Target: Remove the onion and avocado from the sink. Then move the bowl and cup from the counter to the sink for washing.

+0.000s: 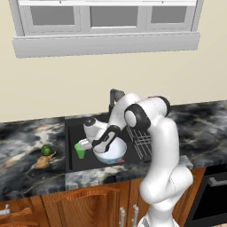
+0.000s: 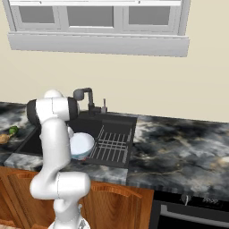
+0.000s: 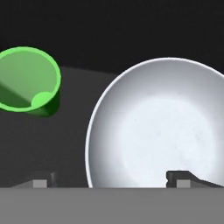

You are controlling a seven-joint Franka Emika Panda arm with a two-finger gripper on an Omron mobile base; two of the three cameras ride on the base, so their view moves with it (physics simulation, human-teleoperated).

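**Black basin, pincer spread wide above bowl and cup**

Black is what I am seeing under the hand: the floor of the sink (image 1: 73, 146), with the gripper (image 3: 114, 177) hanging over it, its two dark fingertips (image 3: 179, 177) standing far apart. One tip is sitting over the bowl's (image 3: 162, 127) inside and the other over bare basin floor; I am finding nothing pinched between them, and I cannot tell whether either tip is touching the bowl.

From the left base view I am watching the hand (image 1: 99, 142) reaching down into the sink, just above the pale bowl (image 1: 111, 153), with the green cup (image 1: 80, 150) standing just beside the bowl on its left, a narrow strip of black floor between them in the hand view. The cup is sitting upright, mouth open toward the camera.

The wire rack (image 1: 139, 142) is lying on the bowl's right, and the faucet (image 1: 115, 95) is rising behind the arm at the back edge. The basin's front wall is running close below the bowl.

The onion (image 1: 42, 162) and the avocado (image 1: 46, 150) are lying on the marbled counter (image 1: 26, 137) left of the sink, near each other and well apart from the gripper. To the right of the rack the counter is stretching away.
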